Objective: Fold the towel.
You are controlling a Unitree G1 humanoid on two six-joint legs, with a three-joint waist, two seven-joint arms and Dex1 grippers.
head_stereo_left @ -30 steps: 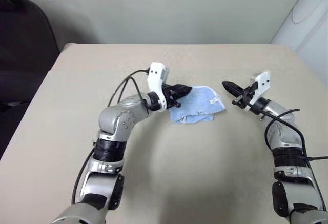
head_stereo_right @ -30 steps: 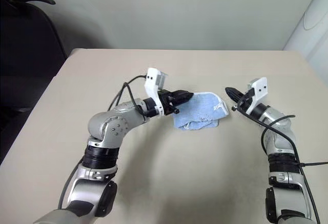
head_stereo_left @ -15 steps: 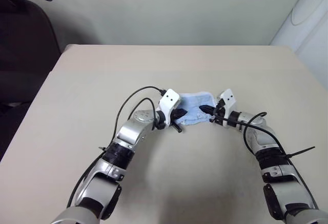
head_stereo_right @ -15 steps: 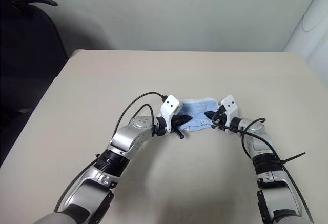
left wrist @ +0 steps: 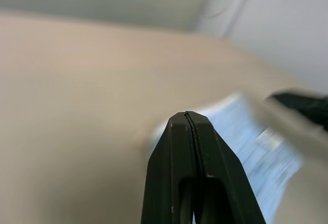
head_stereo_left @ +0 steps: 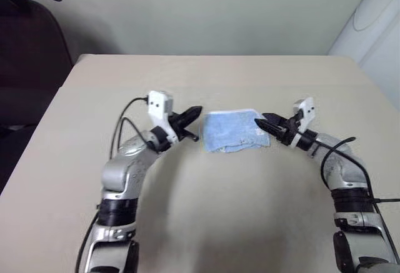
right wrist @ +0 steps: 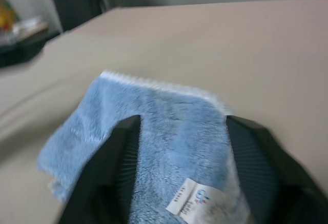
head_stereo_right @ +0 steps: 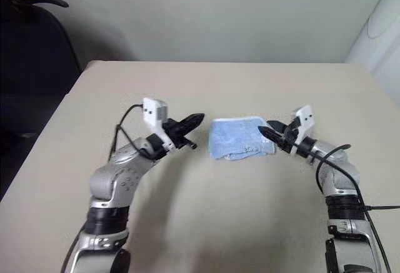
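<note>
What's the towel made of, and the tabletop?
Towel: looks like terry cloth, light blue, fuzzy pile, a white stitched edge and a sewn-in label. Table: smooth matte beige, probably laminate or painted board; no grain or gloss shows, so that part is open.

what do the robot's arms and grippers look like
Both arms are silver-grey metal with black ribbed joint bands and loose black cables looping beside them. Each wrist carries a white camera bracket. The left gripper and right gripper each have two black tapered fingers; the right one's inner faces are finely ribbed.
</note>
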